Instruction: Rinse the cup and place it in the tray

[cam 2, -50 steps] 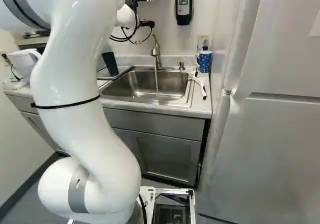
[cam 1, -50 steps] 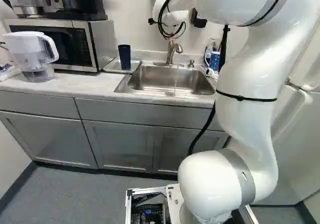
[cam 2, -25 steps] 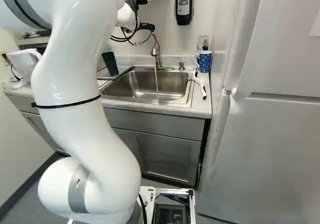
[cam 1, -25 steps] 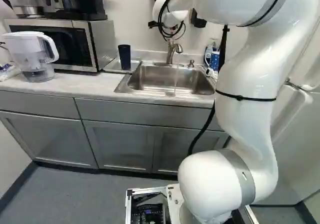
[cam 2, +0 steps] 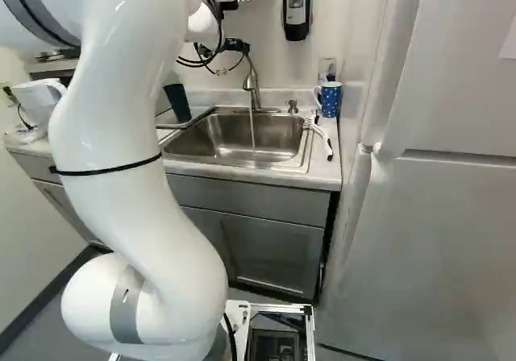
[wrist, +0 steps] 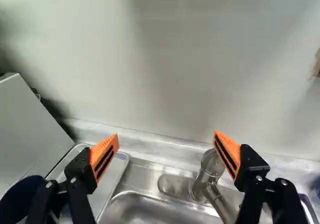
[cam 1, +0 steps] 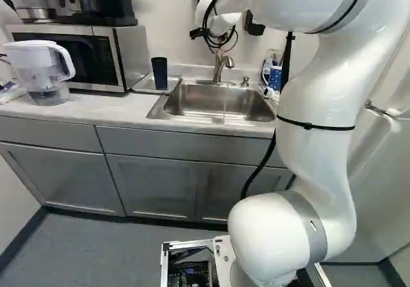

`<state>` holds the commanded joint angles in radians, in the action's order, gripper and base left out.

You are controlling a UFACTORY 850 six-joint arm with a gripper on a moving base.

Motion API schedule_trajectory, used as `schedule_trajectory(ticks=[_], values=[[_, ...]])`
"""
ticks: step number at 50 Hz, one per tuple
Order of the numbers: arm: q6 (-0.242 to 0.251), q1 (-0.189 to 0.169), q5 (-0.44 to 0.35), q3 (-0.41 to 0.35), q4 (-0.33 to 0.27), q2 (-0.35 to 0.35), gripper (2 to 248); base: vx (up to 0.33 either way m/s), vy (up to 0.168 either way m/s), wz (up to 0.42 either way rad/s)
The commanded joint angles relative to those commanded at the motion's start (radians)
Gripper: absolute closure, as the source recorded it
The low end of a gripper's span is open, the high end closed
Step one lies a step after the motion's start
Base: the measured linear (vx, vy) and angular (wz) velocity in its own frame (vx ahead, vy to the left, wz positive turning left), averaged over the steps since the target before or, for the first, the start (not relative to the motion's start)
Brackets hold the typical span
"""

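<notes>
The gripper (cam 1: 254,25) shows partly behind the wrist, high over the sink in the left base view. In the wrist view its orange-padded fingers are wide apart with nothing between them; the gripper (wrist: 166,151) faces the wall. A dark blue cup (cam 1: 159,73) stands upright on the tray (cam 1: 145,84), left of the sink; in the wrist view the cup (wrist: 19,199) and tray (wrist: 114,180) lie beside one finger. A blue dotted mug (cam 2: 331,99) stands right of the sink. Water runs from the faucet (cam 2: 251,87) into the sink (cam 2: 234,139).
Left of the tray are the microwave (cam 1: 77,55) and a white water pitcher (cam 1: 41,71). A soap dispenser (cam 2: 296,8) hangs on the wall. A white-handled brush (cam 2: 322,139) lies right of the sink, beside the tall fridge (cam 2: 435,216).
The wrist and gripper have lowered very slightly over the sink. The base, the cup and the mug have not moved, and the gripper has stayed open.
</notes>
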<state>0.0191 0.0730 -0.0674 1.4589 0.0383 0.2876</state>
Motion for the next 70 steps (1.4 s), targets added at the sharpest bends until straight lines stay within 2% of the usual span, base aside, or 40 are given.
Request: schedule_trajectory(ticks=[13,27,43,70], values=[[0.0,0.001,0.038,-0.023,0.0,-0.02,3,0.0,0.0,0.0],[0.0,0.001,0.037,-0.046,0.0,-0.04,3,0.0,0.0,0.0],[0.0,-0.005,0.001,-0.067,0.0,-0.059,3,0.0,0.0,0.0],[0.0,-0.037,0.001,-0.198,0.0,-0.18,3,0.0,0.0,0.0]])
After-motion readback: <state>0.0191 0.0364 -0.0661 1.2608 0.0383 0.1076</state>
